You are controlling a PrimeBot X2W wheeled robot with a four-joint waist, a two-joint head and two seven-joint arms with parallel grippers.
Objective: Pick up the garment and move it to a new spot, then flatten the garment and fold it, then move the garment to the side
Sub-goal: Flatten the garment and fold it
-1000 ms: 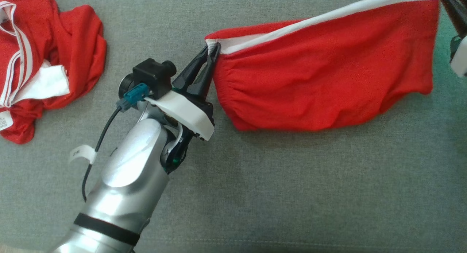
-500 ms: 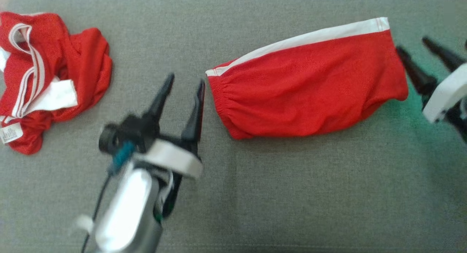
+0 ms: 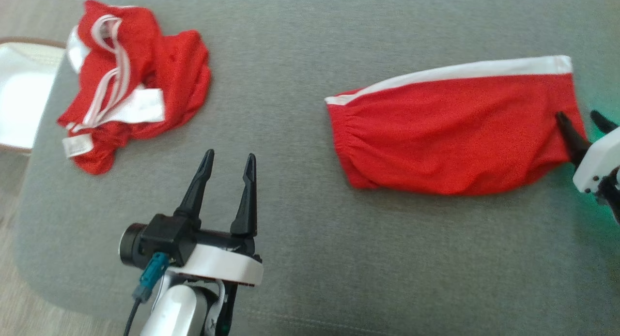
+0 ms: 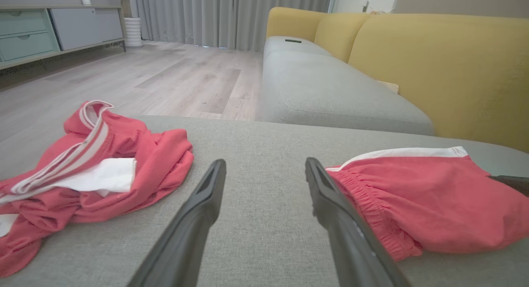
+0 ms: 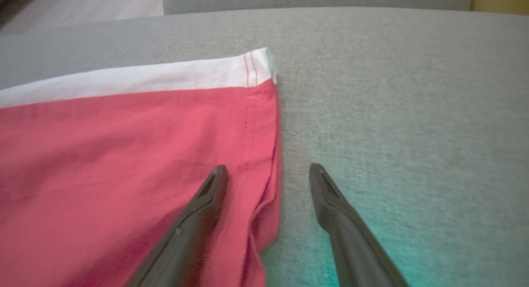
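Shows a grey cushion (image 3: 290, 258) bearing the red garment (image 3: 450, 132), flat at the right, white band along its far edge. Has a crumpled red heap (image 3: 140, 94) well apart at far left. Finds the left pincer (image 3: 228, 157) spread and empty between them, and the right pincer (image 3: 576, 114) spread, straddling the garment's right hem.

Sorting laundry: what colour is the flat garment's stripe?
The stripe is white; right wrist view shows it best.

Yellow sofa (image 4: 434, 59) — wood floor (image 4: 136, 78).
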